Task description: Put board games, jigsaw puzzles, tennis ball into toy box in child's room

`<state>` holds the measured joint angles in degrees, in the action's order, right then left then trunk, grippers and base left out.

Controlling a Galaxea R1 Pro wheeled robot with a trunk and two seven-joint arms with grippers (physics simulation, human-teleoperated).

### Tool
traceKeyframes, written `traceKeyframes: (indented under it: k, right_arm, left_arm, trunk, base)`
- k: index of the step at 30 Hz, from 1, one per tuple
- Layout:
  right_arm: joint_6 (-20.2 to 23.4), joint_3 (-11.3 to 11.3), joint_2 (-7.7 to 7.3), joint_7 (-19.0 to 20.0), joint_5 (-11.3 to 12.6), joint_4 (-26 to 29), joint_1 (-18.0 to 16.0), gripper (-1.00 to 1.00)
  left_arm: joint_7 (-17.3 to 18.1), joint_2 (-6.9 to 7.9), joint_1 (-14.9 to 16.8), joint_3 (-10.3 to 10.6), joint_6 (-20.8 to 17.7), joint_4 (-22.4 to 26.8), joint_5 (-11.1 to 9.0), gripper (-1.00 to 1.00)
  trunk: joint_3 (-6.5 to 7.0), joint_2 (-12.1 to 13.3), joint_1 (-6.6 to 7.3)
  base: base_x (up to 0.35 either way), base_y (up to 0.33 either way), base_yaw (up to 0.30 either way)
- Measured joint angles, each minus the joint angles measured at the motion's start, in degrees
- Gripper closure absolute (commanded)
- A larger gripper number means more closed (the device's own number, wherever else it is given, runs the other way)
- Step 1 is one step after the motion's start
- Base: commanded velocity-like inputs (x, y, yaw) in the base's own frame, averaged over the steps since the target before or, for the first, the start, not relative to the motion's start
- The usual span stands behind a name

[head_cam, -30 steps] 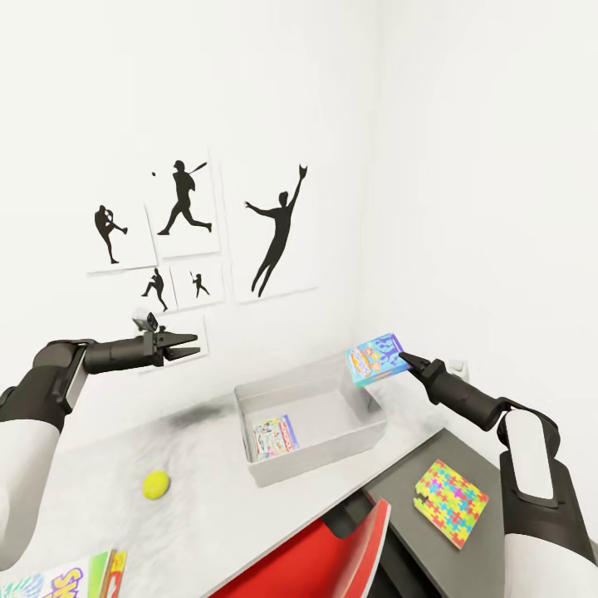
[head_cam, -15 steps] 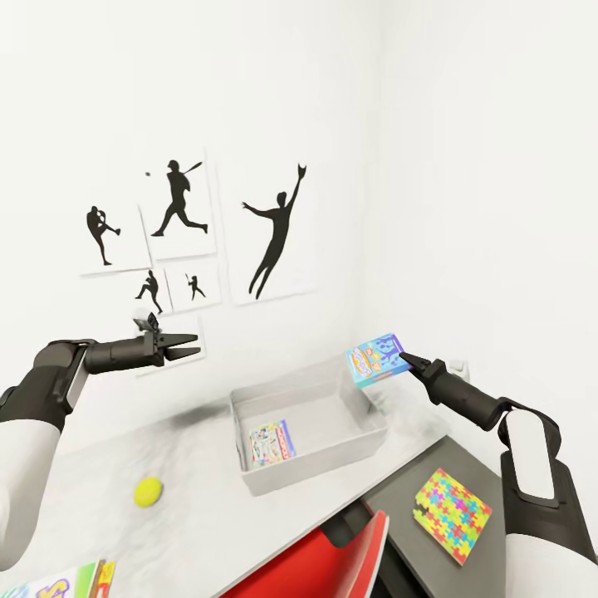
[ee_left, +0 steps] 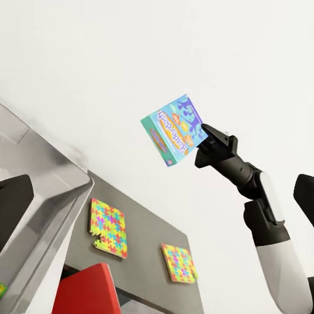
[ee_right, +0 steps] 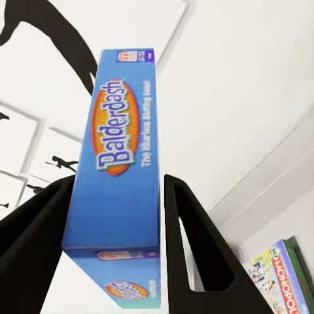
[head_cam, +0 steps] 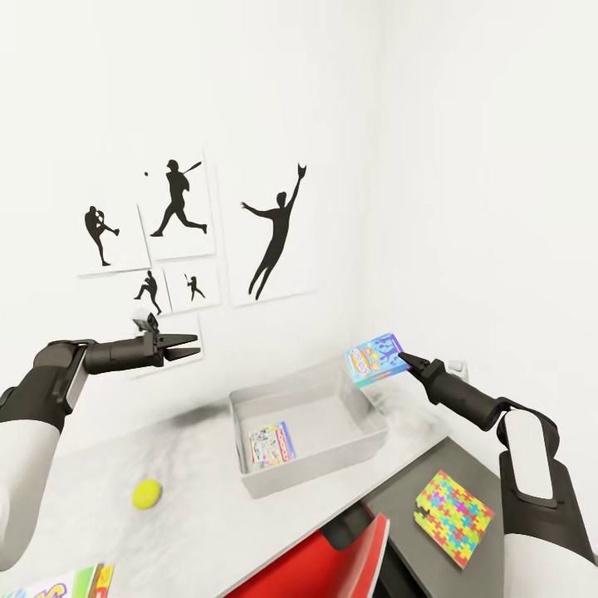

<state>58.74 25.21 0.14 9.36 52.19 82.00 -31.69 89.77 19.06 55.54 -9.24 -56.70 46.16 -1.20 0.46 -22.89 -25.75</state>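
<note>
My right gripper [head_cam: 401, 359] is shut on the small teal-blue board game [head_cam: 374, 359], held in the air near the far right corner of the toy box [head_cam: 320, 465]. In the right wrist view the blue box [ee_right: 118, 163] sits between both fingers [ee_right: 196, 242]. A white board game [head_cam: 272, 444] lies inside the toy box. The tennis ball [head_cam: 147, 493] rests on the white table [head_cam: 75, 465] to the box's left. Two jigsaw puzzles [ee_left: 108, 227] [ee_left: 179, 261] lie on the dark-grey corner section. My left gripper [head_cam: 189, 345] hovers open above the table, holding nothing.
A corner of the long printed board game [head_cam: 79, 581] shows at the table's near left edge. A red-and-white chair [head_cam: 332, 565] is tucked under the table in front of the toy box. White walls with black silhouette pictures [head_cam: 278, 232] close off the back and right.
The whole view has shifted a little, so the table's things sit slightly further left in the picture. Both arms keep their pose and the teal-blue game stays gripped.
</note>
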Motion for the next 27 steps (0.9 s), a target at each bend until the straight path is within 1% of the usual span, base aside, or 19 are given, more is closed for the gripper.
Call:
traceKeyframes:
  k: [15,18,20,22,24,25,26,27]
  right_arm:
    - [0.05,-0.04,0.1,-0.09,-0.22,0.0,0.0,1.0]
    - [0.13,-0.73,0.09,-1.75,-0.33,-0.27,-0.14,1.0]
    - [0.13,-3.04,0.16,-5.02,-0.22,-0.72,-0.56,1.0]
    - [0.04,-6.01,0.34,-7.79,-0.15,-0.97,-0.79,1.0]
    - [-0.06,-8.55,0.93,-9.23,0.05,-1.07,-0.96,1.0]
    - [-0.1,-9.55,2.3,-9.77,-0.32,-1.22,-1.06,1.0]
    - [-0.14,-10.03,3.53,-10.06,0.19,-1.54,-1.19,1.0]
    - [-0.11,-10.32,4.71,-10.5,-0.18,-2.13,-1.53,1.0]
  left_arm:
    - [0.0,-0.03,-0.08,0.01,0.0,0.0,-0.13,-1.0]
    - [0.0,-0.01,-0.09,0.0,0.0,0.0,-0.14,-1.0]
    - [-0.01,-0.01,-0.08,0.0,0.0,-0.01,-0.13,-1.0]
    - [0.0,-0.01,-0.08,0.0,0.0,-0.01,-0.11,-1.0]
    - [0.0,-0.01,-0.08,0.0,0.0,-0.01,-0.13,-1.0]
    - [-0.01,-0.01,-0.08,0.0,0.01,-0.01,-0.14,-1.0]
    - [0.0,-0.01,-0.08,-0.02,0.01,-0.01,-0.13,-1.0]
    - [0.0,-0.01,-0.08,-0.04,0.01,-0.01,-0.14,-1.0]
  trunk:
    - [0.0,0.01,-0.01]
    - [0.0,0.01,-0.01]
    - [0.0,0.02,-0.01]
    - [0.0,0.02,-0.01]
    - [0.0,0.02,-0.01]
    - [0.0,0.02,-0.01]
    - [0.0,0.02,-0.01]
    - [0.0,0.01,-0.01]
  base:
    - [0.017,0.011,0.0]
    - [0.0,0.0,0.0]
    - [0.0,0.0,0.0]
    - [0.0,0.0,0.0]
    - [0.0,0.0,0.0]
    - [0.0,0.0,0.0]
    - [0.0,0.0,0.0]
    - [0.0,0.0,0.0]
